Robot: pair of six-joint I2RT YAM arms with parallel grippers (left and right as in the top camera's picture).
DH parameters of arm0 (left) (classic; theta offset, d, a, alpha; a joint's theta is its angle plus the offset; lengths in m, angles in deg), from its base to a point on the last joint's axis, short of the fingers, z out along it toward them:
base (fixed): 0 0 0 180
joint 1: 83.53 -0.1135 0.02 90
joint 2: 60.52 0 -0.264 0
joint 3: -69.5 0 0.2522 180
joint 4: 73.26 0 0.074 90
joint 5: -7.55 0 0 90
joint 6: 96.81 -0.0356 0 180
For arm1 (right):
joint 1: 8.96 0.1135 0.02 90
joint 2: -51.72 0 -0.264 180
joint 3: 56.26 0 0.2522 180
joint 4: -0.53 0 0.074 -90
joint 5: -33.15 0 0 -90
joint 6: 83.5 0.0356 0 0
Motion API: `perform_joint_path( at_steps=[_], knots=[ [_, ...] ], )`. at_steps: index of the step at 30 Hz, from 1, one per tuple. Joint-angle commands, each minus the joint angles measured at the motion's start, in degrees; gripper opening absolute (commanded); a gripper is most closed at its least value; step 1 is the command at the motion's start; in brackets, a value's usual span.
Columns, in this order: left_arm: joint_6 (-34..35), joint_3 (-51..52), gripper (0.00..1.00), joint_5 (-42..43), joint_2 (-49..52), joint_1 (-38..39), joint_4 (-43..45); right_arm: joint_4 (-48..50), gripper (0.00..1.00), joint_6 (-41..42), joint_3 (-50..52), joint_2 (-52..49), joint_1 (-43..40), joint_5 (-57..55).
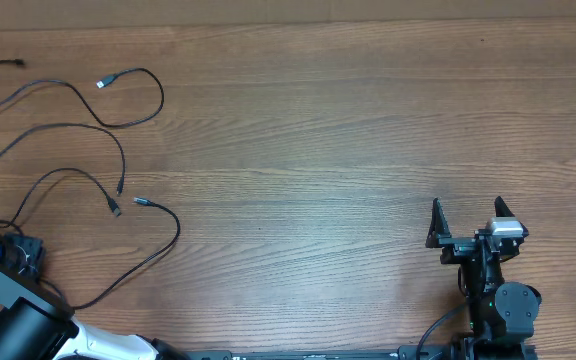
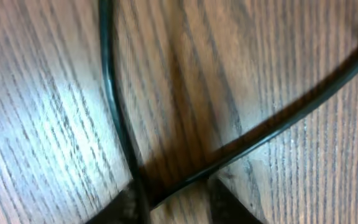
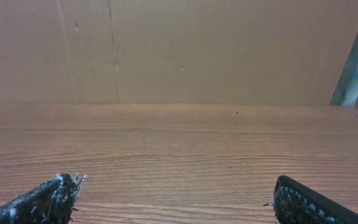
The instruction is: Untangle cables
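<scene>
Several thin black cables [image 1: 118, 150] lie in loose loops on the left part of the wooden table, partly crossing one another. One end has a silvery plug [image 1: 104, 81], and other plugs [image 1: 116, 209] lie near the middle of the loops. My left gripper [image 1: 16, 245] is low over the strands at the left edge. In the left wrist view two strands [image 2: 114, 93] cross right at its fingertips [image 2: 176, 205], which stand apart with one strand running between them. My right gripper [image 1: 468, 215] is open and empty at the lower right, far from the cables; it also shows in the right wrist view [image 3: 179, 196].
The wooden table [image 1: 318, 130] stretches bare between the cables and the right arm. A brown board wall [image 3: 179, 50] stands behind the table's far edge. The arm bases sit along the front edge.
</scene>
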Motion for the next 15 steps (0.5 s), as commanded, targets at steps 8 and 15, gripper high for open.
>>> perform_joint_path(
  at_steps=[8,15],
  knots=[
    [4.46,0.13,0.11,0.92,1.88,-2.36,3.89,0.31,1.0,0.2,0.59,0.52,-0.04,0.09],
    [6.32,-2.03,0.05,1.6,1.88,-4.74,4.7,0.31,1.0,0.2,0.59,0.52,-0.04,0.09]
  ],
)
